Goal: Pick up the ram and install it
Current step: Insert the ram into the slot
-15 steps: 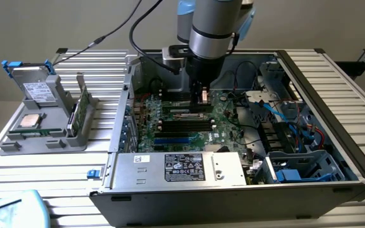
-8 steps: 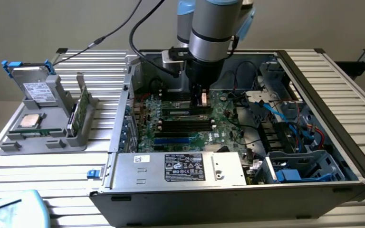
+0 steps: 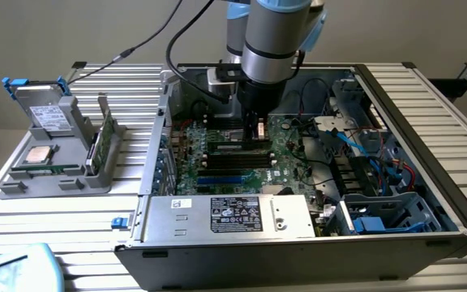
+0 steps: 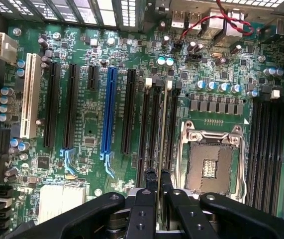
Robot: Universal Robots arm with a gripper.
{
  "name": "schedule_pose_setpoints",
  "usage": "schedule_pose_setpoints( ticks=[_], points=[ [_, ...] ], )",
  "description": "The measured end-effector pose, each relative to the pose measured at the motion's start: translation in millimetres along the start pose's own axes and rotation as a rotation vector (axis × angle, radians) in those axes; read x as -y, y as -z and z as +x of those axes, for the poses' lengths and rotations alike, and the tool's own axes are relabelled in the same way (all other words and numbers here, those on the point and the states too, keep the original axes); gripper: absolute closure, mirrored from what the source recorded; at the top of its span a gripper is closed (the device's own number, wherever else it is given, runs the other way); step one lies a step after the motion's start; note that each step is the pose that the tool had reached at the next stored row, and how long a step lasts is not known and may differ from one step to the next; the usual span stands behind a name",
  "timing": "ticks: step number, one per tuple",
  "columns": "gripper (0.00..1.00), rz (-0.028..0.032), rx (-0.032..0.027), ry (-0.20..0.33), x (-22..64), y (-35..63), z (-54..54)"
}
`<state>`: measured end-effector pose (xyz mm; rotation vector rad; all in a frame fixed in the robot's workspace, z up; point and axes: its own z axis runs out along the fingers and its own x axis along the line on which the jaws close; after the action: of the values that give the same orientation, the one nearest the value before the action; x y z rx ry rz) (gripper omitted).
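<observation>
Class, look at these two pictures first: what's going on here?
A robot arm reaches down into an open computer case. Its gripper is shut on the ram, which it holds on edge along the black memory slots. These slots sit beside the empty processor socket on the motherboard. I cannot tell whether the ram is seated in a slot.
</observation>
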<state>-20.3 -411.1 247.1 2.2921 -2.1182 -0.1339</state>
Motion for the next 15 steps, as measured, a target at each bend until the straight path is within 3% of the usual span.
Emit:
schedule_pose_setpoints(
  ticks=[11,13,15],
  points=[
    [0.86,-0.0001,-0.0025,0.000,0.5,-9.6,3.2],
    [0.86,-0.0008,-0.0104,-0.001,0.6,-10.8,3.3],
    [0.86,-0.0025,-0.0327,-0.002,0.7,-11.4,2.2]
  ],
)
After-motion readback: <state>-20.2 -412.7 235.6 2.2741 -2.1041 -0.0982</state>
